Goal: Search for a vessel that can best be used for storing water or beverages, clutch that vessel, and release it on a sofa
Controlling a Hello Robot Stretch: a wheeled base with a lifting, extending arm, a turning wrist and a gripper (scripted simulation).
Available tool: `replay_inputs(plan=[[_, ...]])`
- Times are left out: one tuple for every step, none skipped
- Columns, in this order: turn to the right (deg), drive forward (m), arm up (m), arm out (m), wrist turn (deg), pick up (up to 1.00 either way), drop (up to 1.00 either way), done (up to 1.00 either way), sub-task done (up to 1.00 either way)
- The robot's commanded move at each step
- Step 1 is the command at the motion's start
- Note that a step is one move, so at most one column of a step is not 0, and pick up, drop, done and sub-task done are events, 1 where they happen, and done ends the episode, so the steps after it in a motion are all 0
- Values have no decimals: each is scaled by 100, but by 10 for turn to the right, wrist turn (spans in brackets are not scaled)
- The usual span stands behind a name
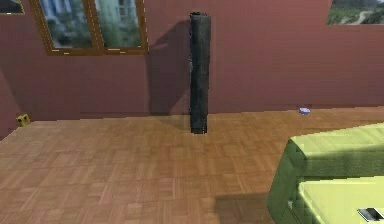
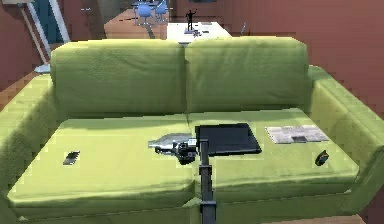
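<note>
Sofa (image 2: 120, 75): green, two seat cushions.
Arm (image 2: 207, 185): dark bar, stood over the seam between the cushions.
Gripper (image 2: 184, 151): at the arm's far end, by the seat. Whether its fingers were spread or pressed together could not be told, nor whether it held anything.
Silvery-grey thing (image 2: 165, 141): possibly the vessel, lay on the cushion at the view's left, at the gripper.
Black tablet (image 2: 228, 138), newspaper (image 2: 296, 134): lay on the other cushion.
Tall dark cylinder (image 1: 199, 72): upright on wood floor (image 1: 120, 160), near a maroon wall (image 1: 270, 60).
</note>
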Motion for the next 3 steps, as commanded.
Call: replay_inputs(plan=[[0, 0, 42, 0, 0, 0, 0, 0, 0], [0, 0, 0, 0, -450, 0, 0, 0, 0], [0, 0, 0, 0, -450, 0, 0, 0, 0]])
